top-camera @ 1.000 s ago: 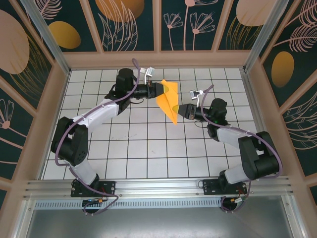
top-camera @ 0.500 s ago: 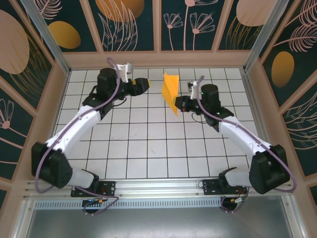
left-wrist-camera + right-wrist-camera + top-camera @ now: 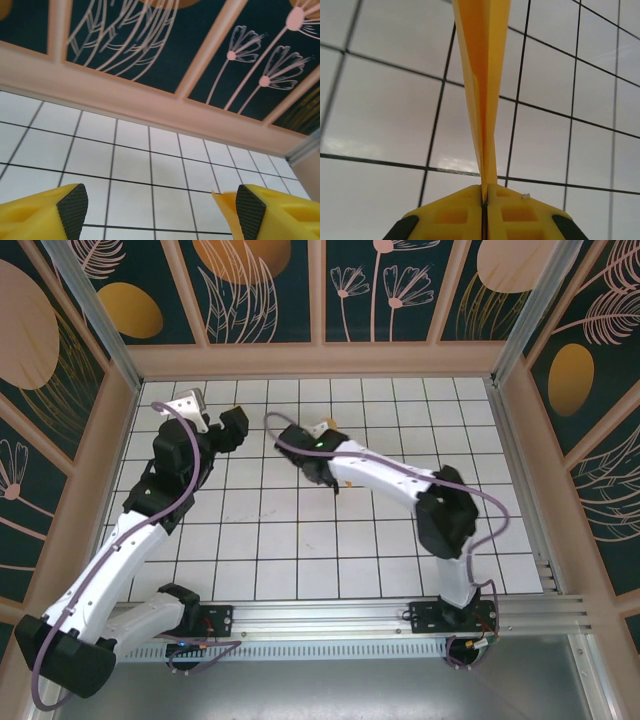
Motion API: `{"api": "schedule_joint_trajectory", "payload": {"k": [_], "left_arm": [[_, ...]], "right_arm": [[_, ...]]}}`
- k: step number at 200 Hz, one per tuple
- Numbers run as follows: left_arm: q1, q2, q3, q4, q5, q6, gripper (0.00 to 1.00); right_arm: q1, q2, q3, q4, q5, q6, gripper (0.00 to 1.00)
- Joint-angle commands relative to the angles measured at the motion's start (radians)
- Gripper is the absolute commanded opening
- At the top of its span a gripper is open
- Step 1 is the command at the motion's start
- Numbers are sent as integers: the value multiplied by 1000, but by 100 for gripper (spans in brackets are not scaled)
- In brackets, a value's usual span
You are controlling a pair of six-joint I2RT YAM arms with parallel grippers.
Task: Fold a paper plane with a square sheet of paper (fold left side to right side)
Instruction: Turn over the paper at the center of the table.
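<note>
Obs: right hand (image 3: 484,191) has its fingers pressed fully together on the folded edge of the paper plane (image 3: 481,75). The plane stands edge-on out of the pinch and runs up the middle of the wrist frame, with the table (image 3: 380,125) grid behind it.

Top view: only a sliver of orange shows at the wrist, upper centre and left of where the plane hung half a second ago. The right arm has swung across, so its forearm now stretches toward the left half of the frame.

left hand (image 3: 232,425): fingers wide apart, nothing between them. A second ago it shared the grip. It has since let go and backed off to the upper left, well apart from the plane.

Reading: the paper is already a narrow dart, so folding looks finished — what remains is probably setting it down. A single pinch on thin paper may let it sag or twist.
</note>
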Motion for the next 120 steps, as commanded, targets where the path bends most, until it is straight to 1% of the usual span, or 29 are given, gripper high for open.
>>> {"api": "schedule_joint_trajectory", "payload": {"k": [1, 39, 66, 77, 96, 120], "left_arm": [[-2, -19, -14, -16, -83, 17, 80], [-2, -10, -17, -16, -79, 18, 81], [-2, -3, -15, -16, -78, 18, 81], [-2, -3, -17, -14, -79, 16, 80], [-2, -1, -26, -7, -74, -4, 80], [-2, 9, -35, 3, -28, -22, 79]], "right_arm": [[35, 96, 80, -199, 159, 12, 11], [56, 235, 131, -207, 155, 6, 12], [59, 291, 135, -207, 103, -6, 14], [63, 295, 126, -192, 70, -24, 21], [71, 269, 98, -136, -16, -65, 35], [73, 161, 19, -23, -179, -106, 52]]}}
